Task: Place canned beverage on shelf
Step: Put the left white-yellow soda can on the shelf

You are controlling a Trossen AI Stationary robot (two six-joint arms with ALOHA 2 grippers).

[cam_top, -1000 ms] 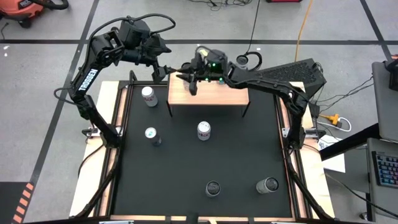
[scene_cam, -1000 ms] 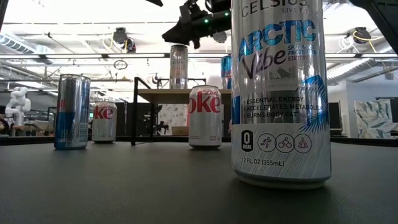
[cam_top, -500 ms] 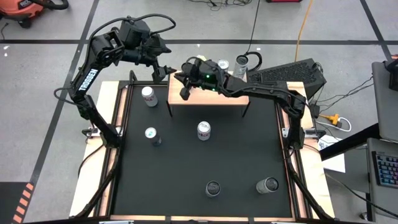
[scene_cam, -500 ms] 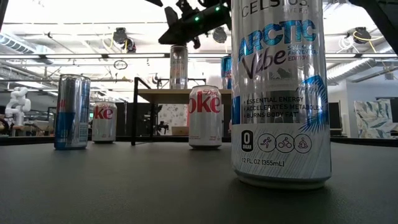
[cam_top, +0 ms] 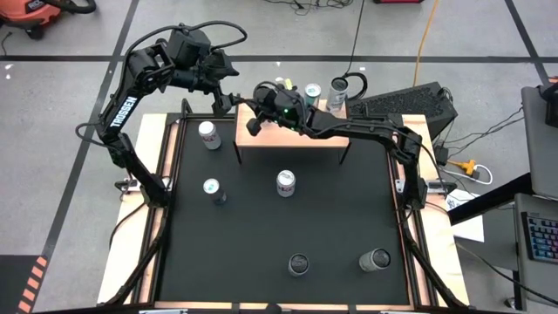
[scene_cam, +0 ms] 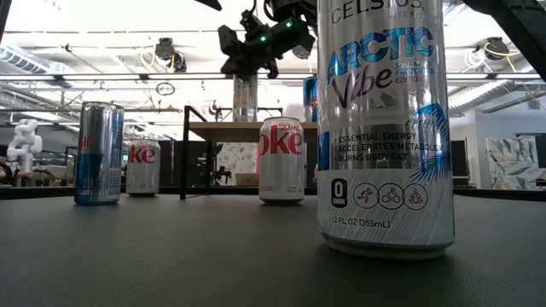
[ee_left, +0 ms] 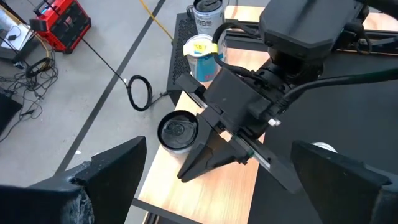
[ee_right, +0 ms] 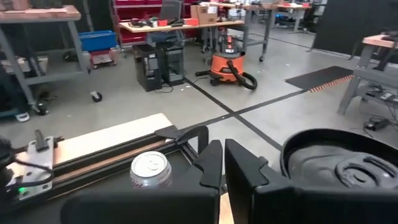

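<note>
Hovering over the left end of the shelf [cam_top: 292, 131], at about twelve o'clock on the table [cam_top: 349, 218], the right gripper [cam_top: 249, 125] has its two fingers pressed together and carries nothing; the left wrist view shows them drawn to a single dark point above the pale wood. Just beyond it, at about eleven o'clock, the left gripper [cam_top: 228, 98] hangs over the table's far edge with its fingers spread wide, nothing between them. On the shelf itself cans stand along the far side: a dark-topped can [ee_left: 178, 130] close beside the right gripper's tip, a blue-and-yellow can [cam_top: 312, 92] further along, and a silver can [cam_top: 337, 89] at the right end. Down on the black mat the loose cans wait. One red-and-silver can [cam_top: 209, 135] sits at ten o'clock just left of the shelf, another small can [cam_top: 212, 187] at nine, a third [cam_top: 286, 182] near the centre just in front of the shelf. Two more sit toward the near edge: a dark one [cam_top: 298, 263] at six o'clock and a grey one [cam_top: 375, 259] at five. From the low view, a tall white-and-blue can [scene_cam: 384, 128] fills the foreground, with the shelf's wooden top behind it.
</note>
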